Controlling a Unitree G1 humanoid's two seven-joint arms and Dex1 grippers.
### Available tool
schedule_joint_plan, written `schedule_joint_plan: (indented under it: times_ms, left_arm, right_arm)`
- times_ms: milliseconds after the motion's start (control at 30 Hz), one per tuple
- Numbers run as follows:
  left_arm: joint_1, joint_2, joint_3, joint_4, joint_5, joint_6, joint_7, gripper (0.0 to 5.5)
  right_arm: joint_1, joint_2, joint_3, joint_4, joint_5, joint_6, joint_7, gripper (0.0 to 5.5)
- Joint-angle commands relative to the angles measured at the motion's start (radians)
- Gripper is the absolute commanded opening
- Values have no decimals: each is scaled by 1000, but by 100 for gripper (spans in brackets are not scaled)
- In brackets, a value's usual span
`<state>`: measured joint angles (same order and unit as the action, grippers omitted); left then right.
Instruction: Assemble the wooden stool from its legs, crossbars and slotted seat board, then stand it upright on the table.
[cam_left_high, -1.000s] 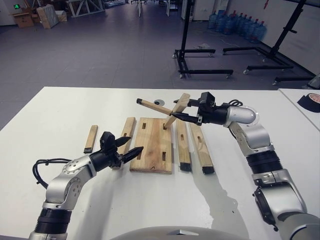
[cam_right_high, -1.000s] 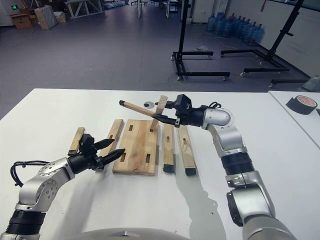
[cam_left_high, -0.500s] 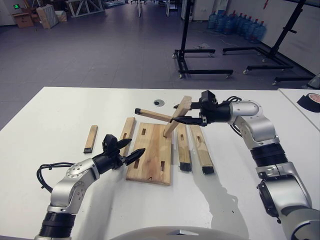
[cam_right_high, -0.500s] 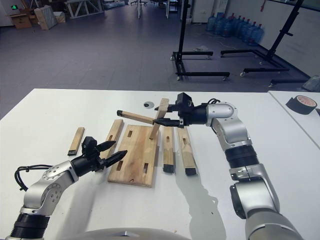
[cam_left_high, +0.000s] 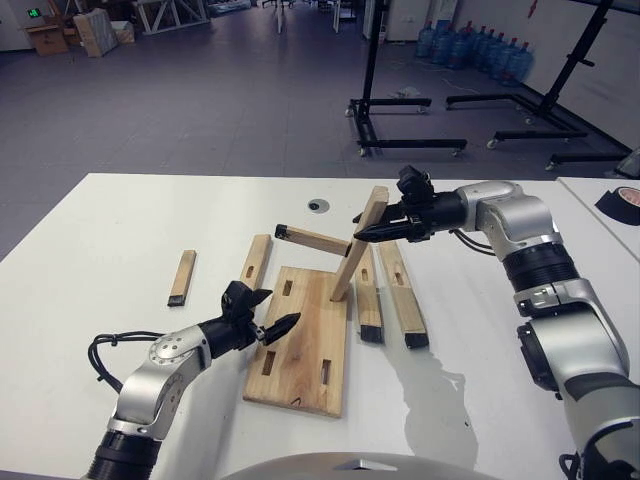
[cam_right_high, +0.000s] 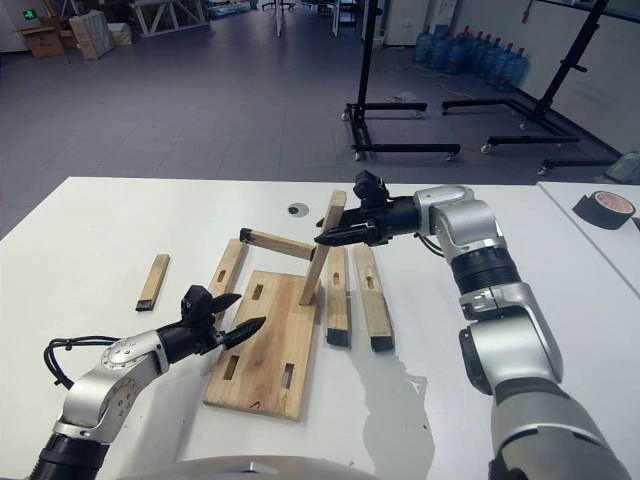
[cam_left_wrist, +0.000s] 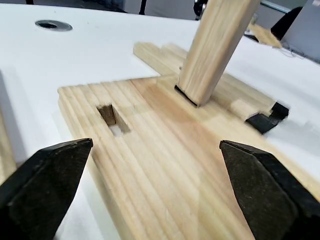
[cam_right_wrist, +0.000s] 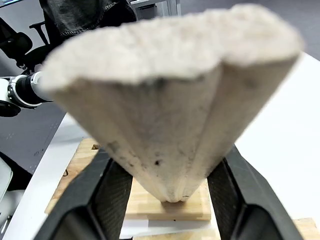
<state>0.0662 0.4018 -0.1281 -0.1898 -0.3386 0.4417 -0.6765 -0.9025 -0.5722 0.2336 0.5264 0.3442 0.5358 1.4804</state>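
Note:
The slotted seat board (cam_left_high: 300, 340) lies flat on the white table (cam_left_high: 90, 230), turned askew. A wooden leg (cam_left_high: 362, 240) with a crossbar (cam_left_high: 312, 239) joined to it stands tilted, its foot resting on the board's far right corner (cam_left_wrist: 192, 95). My right gripper (cam_left_high: 368, 229) is shut on the upper part of that leg (cam_right_wrist: 170, 100). My left gripper (cam_left_high: 272, 315) is open at the board's near-left edge, its fingers (cam_left_wrist: 45, 180) spread either side of that edge, short of a slot (cam_left_wrist: 111, 116).
Two more legs (cam_left_high: 368, 295) (cam_left_high: 403, 297) lie side by side right of the board. A long piece (cam_left_high: 254, 262) and a short crossbar (cam_left_high: 181, 276) lie to its left. A round hole (cam_left_high: 317, 205) sits in the table farther back. A tape roll (cam_left_high: 620, 203) rests at the far right.
The seat board has slid toward me and rotated with my left gripper. My right gripper has tipped the leg more upright, its foot now down on the board's corner.

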Motion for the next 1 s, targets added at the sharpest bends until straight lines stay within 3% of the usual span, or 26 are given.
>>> schedule_joint_plan:
  times_ms: [33,400,500,767,1000]
  left_arm:
    - [-4,32,-74,9,93,27,26,466]
    - [17,16,-97,-6,119,44,73,466]
    - [8,17,-95,5,117,42,70,466]
    - [-14,22,-90,28,117,35,60,466]
    - [-24,20,-64,19,108,38,69,466]
  right_arm:
    - [4,19,53,30,-82,-54,-12,202]
    - [53,64,84,29,-90,-18,-35,202]
    - [48,75,58,32,-93,-23,-79,281]
    - [185,49,-84,-161,-38,-15,-190,407]
    - [297,14,-150,-316,5,15,-251,407]
